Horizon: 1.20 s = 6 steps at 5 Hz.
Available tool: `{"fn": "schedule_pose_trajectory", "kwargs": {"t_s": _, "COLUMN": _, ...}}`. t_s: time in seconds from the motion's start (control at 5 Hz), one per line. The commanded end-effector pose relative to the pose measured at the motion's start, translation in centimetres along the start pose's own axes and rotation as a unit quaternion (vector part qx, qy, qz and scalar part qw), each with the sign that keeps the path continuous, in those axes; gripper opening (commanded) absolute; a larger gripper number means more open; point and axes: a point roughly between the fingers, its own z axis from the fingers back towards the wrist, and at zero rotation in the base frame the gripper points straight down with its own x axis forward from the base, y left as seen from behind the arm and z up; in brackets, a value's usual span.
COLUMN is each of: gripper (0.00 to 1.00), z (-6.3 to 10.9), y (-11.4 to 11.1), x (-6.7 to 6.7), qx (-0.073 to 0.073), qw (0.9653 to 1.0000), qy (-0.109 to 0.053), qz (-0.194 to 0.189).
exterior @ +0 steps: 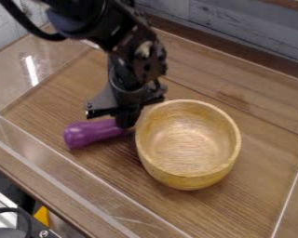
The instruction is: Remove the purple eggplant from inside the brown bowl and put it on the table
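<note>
Purple eggplants: we count one (92,135), lying on the table beside the bowl.
Brown bowls: we count one (189,144), toward the table's right side.
Tables: we see one (238,88), wood-grain.
Clear acrylic walls: we make out at least two, along the near (64,200) and left edges.
Robot arms: one, with one gripper (124,113).

The eggplant (92,134) lies on the table (238,88), just left of the bowl (189,144) (not in it). The gripper (124,119) stands over its right end, perhaps touching.
</note>
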Motion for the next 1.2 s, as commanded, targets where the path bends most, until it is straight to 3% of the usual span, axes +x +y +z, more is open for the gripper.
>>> {"fn": "schedule_pose_trajectory", "kwargs": {"t_s": 0.0, "gripper": 0.00, "z": -0.7, "y": 0.1, "x": 0.3, "qx": 0.005, "qw": 0.9997, "qy": -0.015, "qz": 0.020}}
{"fn": "schedule_pose_trajectory", "kwargs": {"t_s": 0.2, "gripper": 0.00, "z": -1.5, "y": 0.5, "x": 0.1, "qx": 0.019, "qw": 0.9987, "qy": -0.020, "qz": 0.042}}
{"fn": "schedule_pose_trajectory", "kwargs": {"t_s": 0.6, "gripper": 0.00, "z": -0.6, "y": -0.4, "x": -3.1, "qx": -0.001, "qw": 0.9991, "qy": -0.027, "qz": -0.034}}
{"fn": "schedule_pose_trajectory", "kwargs": {"t_s": 1.0, "gripper": 0.00, "z": 0.1, "y": 0.2, "x": -5.1, "qx": -0.011, "qw": 0.9948, "qy": -0.041, "qz": -0.092}}
